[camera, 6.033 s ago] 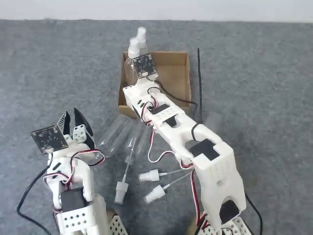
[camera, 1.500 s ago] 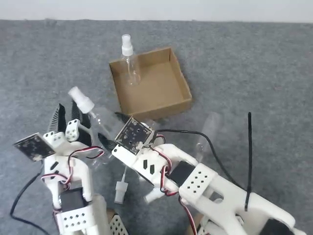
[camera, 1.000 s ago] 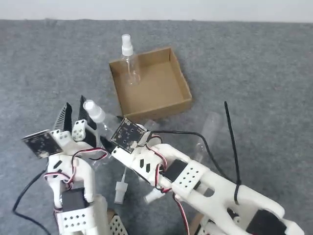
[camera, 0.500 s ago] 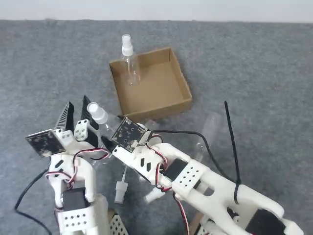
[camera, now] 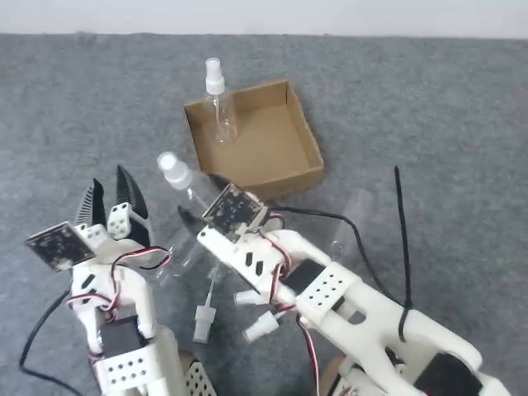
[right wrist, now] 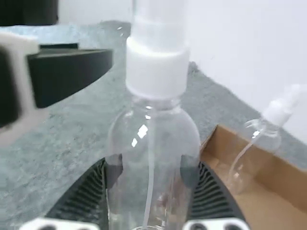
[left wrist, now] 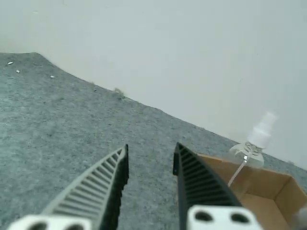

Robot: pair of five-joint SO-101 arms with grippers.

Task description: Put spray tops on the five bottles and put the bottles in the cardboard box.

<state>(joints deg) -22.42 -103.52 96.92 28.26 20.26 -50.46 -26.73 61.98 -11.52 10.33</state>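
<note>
Right wrist view shows the right tool [right wrist: 151, 172] clamped around the body of a clear plastic bottle [right wrist: 153, 134] fitted with a white spray top [right wrist: 156, 72]. It is held above the desk [camera: 429, 124], just nearer than the cardboard box [camera: 312, 140]. That box, toward the far edge, holds a second bottle [camera: 221, 111], capped and upright in its far left corner. The left tool [camera: 108, 181] gapes empty near the left edge.
</note>
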